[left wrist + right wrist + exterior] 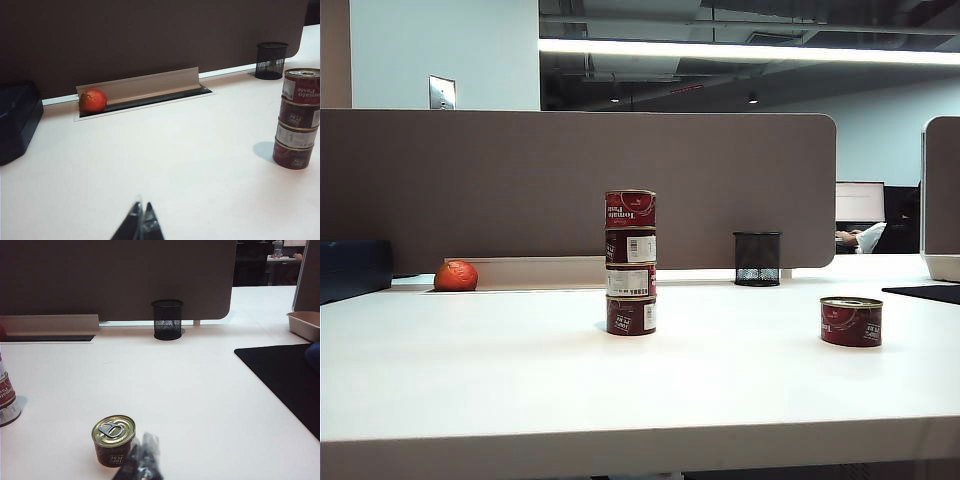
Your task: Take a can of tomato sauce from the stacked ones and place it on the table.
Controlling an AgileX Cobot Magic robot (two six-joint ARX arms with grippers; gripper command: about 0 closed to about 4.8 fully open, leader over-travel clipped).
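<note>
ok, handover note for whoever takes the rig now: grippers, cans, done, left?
Left gripper: shut, empty, above bare table, away from the stack.
Right gripper: shut, empty, close beside the single can.
Stack: four tins, upright, mid-table.
Single can stands alone on the table, right of the stack.
Done: one can looks placed.
Left: apparently nothing; neither gripper holds anything.

The frame edge is cutting off both claws: only the left claw (142,220) tips and the blurred right claw (142,457) tips are showing. The stack (6,397) is mostly lying out of frame only in the right wrist view.
</note>
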